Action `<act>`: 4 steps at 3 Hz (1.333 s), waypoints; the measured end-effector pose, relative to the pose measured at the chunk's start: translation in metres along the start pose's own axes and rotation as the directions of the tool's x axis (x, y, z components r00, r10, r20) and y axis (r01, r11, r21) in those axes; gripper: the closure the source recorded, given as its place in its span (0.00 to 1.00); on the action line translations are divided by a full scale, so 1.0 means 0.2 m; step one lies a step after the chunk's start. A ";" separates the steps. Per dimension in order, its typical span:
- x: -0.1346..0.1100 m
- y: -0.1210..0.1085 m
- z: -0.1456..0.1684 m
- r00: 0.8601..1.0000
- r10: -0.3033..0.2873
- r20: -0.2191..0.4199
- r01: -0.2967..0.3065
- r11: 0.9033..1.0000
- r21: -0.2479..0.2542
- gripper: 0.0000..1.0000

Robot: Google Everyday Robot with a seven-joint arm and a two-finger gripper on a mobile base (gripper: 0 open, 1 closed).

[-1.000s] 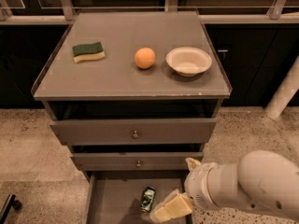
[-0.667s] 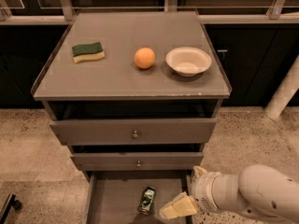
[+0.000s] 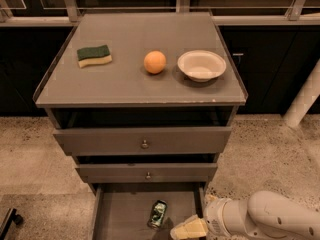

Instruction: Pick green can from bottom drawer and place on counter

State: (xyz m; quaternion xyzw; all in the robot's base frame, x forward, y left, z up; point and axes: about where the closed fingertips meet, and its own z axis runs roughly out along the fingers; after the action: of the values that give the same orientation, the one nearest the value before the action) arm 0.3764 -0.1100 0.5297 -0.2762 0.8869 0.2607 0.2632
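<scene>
Sponge (image 3: 94, 55) on the left of the counter (image 3: 135, 91), orange (image 3: 154, 62) mid-counter, bowl (image 3: 201, 65) just right of it, two knobbed drawers (image 3: 142, 140) below, bottom drawer (image 3: 125, 214) lowest, can (image 3: 158, 214) inside it, gripper (image 3: 189, 229) just right of the can.

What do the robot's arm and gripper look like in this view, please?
The arm is a thick, smooth, rounded white shell with a couple of small dark dots, ending in a ringed white collar. The gripper, at the picture's bottom edge over the right side of the bottom drawer beside the can, is a pale cream-yellow wedge. No cables show.
</scene>
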 end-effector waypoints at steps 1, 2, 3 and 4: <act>0.00 0.00 0.00 1.000 0.000 0.000 0.000 1.000 0.000 0.00; 0.04 -0.09 0.06 0.996 0.084 0.028 -0.084 0.996 0.014 0.00; 0.05 -0.30 0.17 0.976 0.172 0.134 -0.182 0.981 0.072 0.00; 0.09 -0.56 0.31 0.958 0.206 0.201 -0.242 0.954 0.175 0.00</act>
State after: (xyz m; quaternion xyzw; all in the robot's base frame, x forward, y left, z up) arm 0.4549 -0.1586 0.4386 -0.1214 0.9065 0.2236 0.3370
